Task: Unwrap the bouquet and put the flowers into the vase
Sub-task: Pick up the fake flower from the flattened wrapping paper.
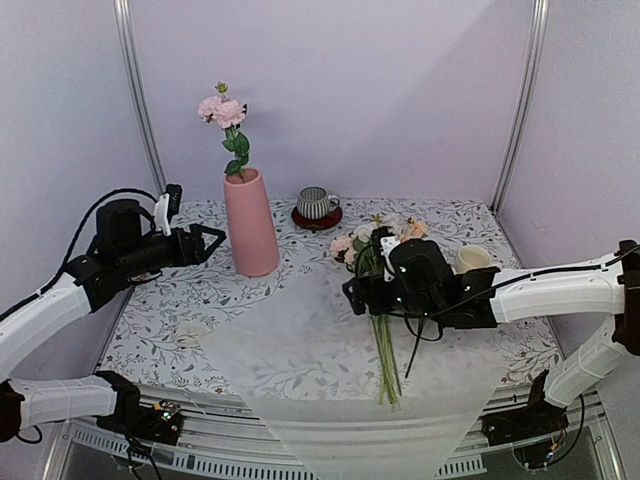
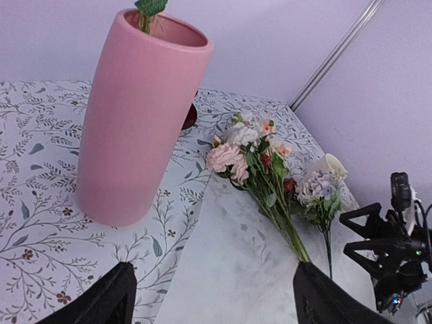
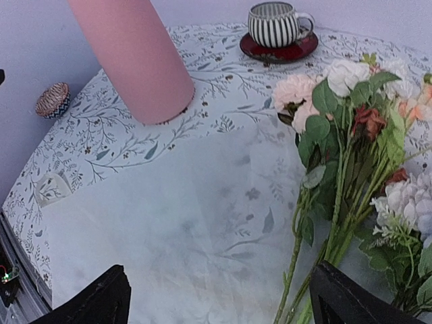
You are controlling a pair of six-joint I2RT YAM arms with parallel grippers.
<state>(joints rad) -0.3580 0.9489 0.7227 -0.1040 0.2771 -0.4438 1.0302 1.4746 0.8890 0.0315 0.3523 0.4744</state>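
Lilac walls and two slim metal poles box in your worktop [image 1: 150, 350], which wears a white cloth printed with grey-green sprigs. Left of centre stands the vase [image 1: 251, 225], a smooth matte pink cylinder, slightly tapered, its rim cut on a slant. Two pink blooms [image 1: 222, 110] on a leafy stem rise out of it.

Spread flat in front you have the wrapping paper [image 1: 320, 370], frosted and translucent, the cloth's print showing faintly through, its near point hanging over the worktop edge. On it lie the flowers [image 1: 388, 360]: long green stems running toward the arm bases, with pink, peach, white and lavender heads fanned out at the far end.

Your left claw [image 1: 218, 240] hangs released just left of the vase, nothing between its fingers. Your right claw [image 1: 358, 293] is spread wide above the stems, gripping nothing.

From the right wrist you get a small woven bowl [image 3: 52, 100] near the left edge, which the overhead does not show, and a close look at the striped mug [image 3: 273, 23] on its glossy red saucer [image 3: 277, 50]. From the left wrist, the cream mug [image 2: 331, 165] peeks out behind the lavender head.
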